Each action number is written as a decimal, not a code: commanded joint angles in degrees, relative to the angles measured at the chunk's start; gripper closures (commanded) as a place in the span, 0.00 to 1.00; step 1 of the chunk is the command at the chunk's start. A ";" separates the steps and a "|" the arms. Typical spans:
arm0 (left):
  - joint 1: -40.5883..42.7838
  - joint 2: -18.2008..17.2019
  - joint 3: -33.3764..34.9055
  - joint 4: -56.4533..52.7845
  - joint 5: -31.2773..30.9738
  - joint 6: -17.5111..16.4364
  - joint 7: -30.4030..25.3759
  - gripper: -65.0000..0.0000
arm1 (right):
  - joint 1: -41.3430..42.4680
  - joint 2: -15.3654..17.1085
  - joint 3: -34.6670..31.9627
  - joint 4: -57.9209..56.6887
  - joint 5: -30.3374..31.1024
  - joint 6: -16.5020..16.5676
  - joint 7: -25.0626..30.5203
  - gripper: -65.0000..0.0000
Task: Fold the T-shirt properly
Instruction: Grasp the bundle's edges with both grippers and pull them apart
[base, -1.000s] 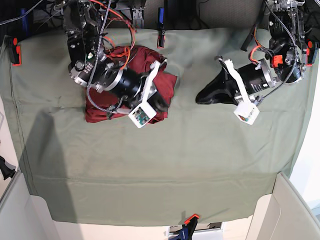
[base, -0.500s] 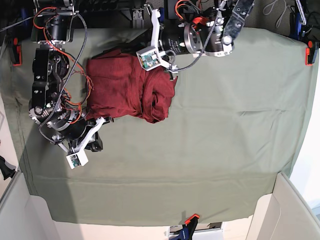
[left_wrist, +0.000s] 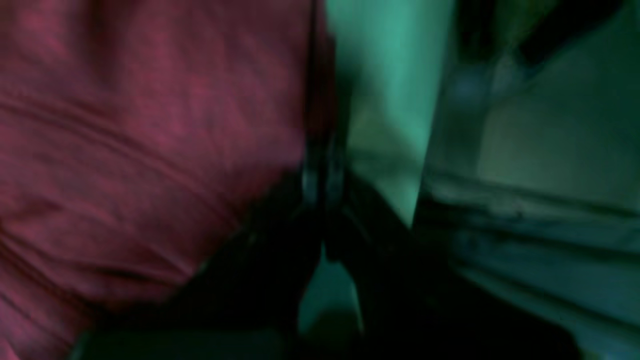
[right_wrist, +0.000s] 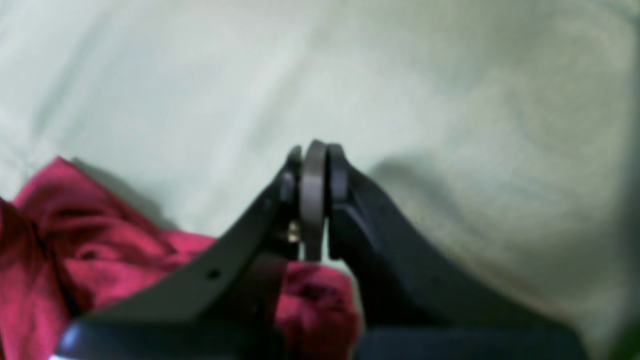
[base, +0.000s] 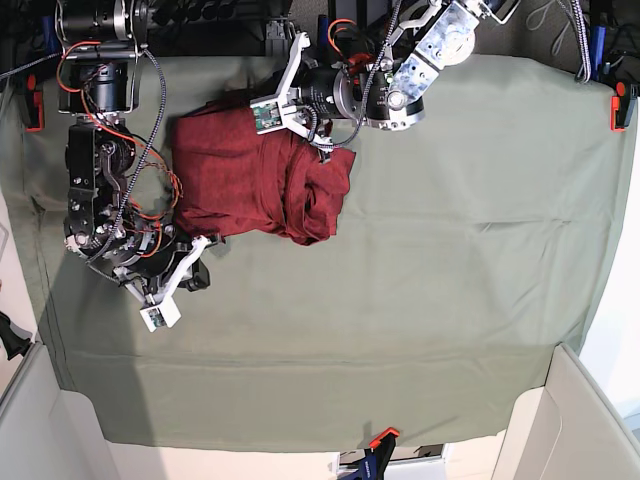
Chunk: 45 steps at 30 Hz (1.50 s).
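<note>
Brick-red T-shirt (base: 255, 185) lies bunched, long axis across the table cloth (base: 450, 250). Left gripper (base: 318, 140), clenched and empty, sits at its far edge, nearer; right gripper (base: 195, 272), clenched and empty, sits just off its near corner.

T-shirt (base: 255, 182): soft matt knit cloth, brick red, faintly heathered, creased. Table cloth (base: 430, 280): matt sage-green woven fabric, smooth with light wrinkles. Right gripper (right_wrist: 314, 165): matt black plastic fingers, grey rubbery-looking pad between. Left gripper (left_wrist: 322, 150): dark, blurred, finish unclear. Arm housings: shiny metal, black plastic.
</note>
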 joint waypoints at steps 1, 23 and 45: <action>-0.83 -0.85 -0.20 -0.24 1.16 0.35 0.57 1.00 | 1.44 0.02 0.00 0.39 1.09 1.27 1.97 1.00; -4.66 -20.96 -1.60 -0.33 2.34 3.52 1.29 1.00 | 1.29 3.06 -7.19 -1.42 2.95 2.84 0.13 1.00; -17.29 -19.89 -5.57 -9.51 7.89 1.60 -15.61 1.00 | -8.55 3.67 -7.19 6.03 18.75 5.33 -7.17 1.00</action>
